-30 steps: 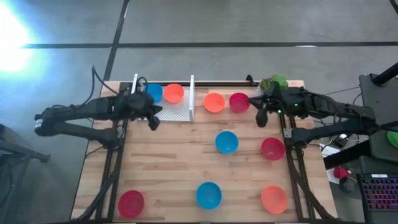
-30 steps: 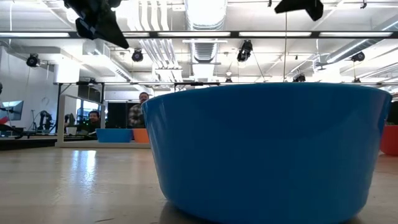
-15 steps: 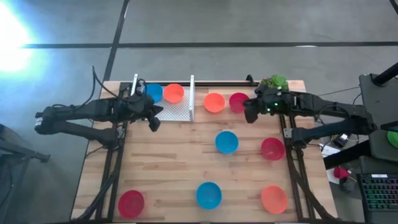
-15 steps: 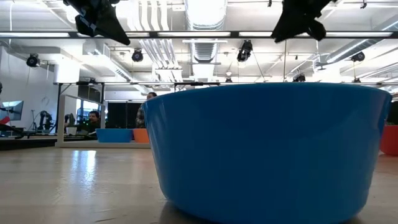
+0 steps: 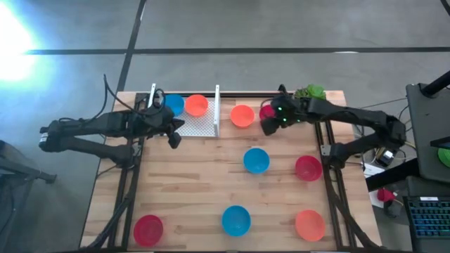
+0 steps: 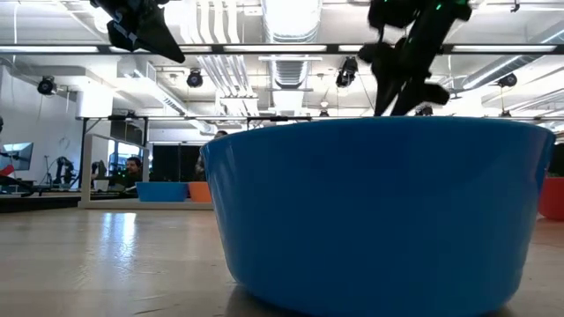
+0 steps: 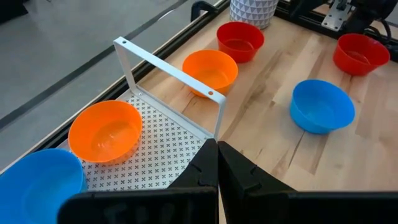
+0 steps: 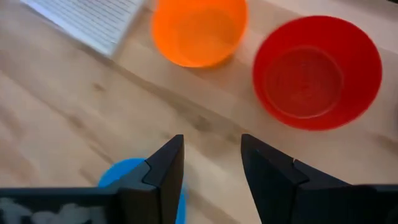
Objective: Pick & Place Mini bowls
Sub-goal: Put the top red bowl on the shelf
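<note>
Several mini bowls sit upright on the wooden table. A blue one [image 5: 174, 105] and an orange one [image 5: 197, 105] stand in the white rack [image 5: 200, 125]. An orange bowl [image 5: 242, 116] and a red bowl [image 8: 317, 71] rest near the far edge. My right gripper [image 8: 211, 163] hangs open above the table just near of these two bowls and touches nothing. My left gripper [image 7: 217, 163] is shut and hovers over the rack's near edge. A blue bowl [image 5: 256, 160] sits mid-table.
More bowls stand nearer: red [image 5: 308, 169], blue [image 5: 235, 220], red [image 5: 148, 229], orange [image 5: 309, 225]. A plant pot [image 5: 309, 93] is at the far right corner. The rack's upright white frame [image 7: 168, 71] stands between the rack and the loose bowls.
My right gripper has swung toward the table's left edge and come down, from beside the plant pot to above the red bowl near the far edge. It has tipped further down and rolled, and its fingers have opened. The bowls have kept still.
</note>
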Controlling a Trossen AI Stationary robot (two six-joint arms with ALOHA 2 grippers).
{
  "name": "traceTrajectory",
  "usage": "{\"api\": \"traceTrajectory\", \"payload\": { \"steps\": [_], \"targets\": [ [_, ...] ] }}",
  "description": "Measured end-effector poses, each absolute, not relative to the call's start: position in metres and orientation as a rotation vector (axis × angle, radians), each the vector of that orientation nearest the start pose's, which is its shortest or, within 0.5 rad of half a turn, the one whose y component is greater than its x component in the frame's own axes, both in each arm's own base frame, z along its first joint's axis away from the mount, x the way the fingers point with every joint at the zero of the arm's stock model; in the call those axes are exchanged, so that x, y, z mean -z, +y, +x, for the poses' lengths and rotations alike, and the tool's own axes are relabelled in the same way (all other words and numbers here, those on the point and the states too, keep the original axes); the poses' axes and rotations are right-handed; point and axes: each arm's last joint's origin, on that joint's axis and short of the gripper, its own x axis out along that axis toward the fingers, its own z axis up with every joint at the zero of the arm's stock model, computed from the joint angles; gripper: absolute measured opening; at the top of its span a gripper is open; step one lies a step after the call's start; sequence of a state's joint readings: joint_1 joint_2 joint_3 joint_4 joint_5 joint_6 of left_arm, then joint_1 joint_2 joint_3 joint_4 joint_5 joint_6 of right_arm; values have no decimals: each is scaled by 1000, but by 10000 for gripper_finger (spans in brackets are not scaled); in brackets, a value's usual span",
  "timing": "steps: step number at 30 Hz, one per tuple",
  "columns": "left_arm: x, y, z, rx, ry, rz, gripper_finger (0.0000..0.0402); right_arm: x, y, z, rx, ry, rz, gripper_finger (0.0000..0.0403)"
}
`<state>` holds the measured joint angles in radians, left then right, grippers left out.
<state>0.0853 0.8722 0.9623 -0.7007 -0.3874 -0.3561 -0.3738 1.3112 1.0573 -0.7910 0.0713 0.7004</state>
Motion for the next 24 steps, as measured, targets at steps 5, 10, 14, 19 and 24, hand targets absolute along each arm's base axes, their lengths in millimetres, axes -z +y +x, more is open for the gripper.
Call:
{"api": "traceTrajectory", "payload": {
  "steps": [5,10,14,19,24],
  "targets": [
    [-333,25,165,-559,519,-246,0,-248,-114,243,806,953,802,156],
    [-333,25,165,-559,519,-246,0,-227,-128,250,799,1044,786,155],
    [-333,25,165,-559,519,-246,0,-213,-138,255,802,1099,769,155],
    [-334,25,165,-559,515,-248,0,-198,-149,264,787,1162,731,155],
    [-334,25,165,-561,513,-254,0,-180,-159,270,783,1235,706,155]
  ]
}}
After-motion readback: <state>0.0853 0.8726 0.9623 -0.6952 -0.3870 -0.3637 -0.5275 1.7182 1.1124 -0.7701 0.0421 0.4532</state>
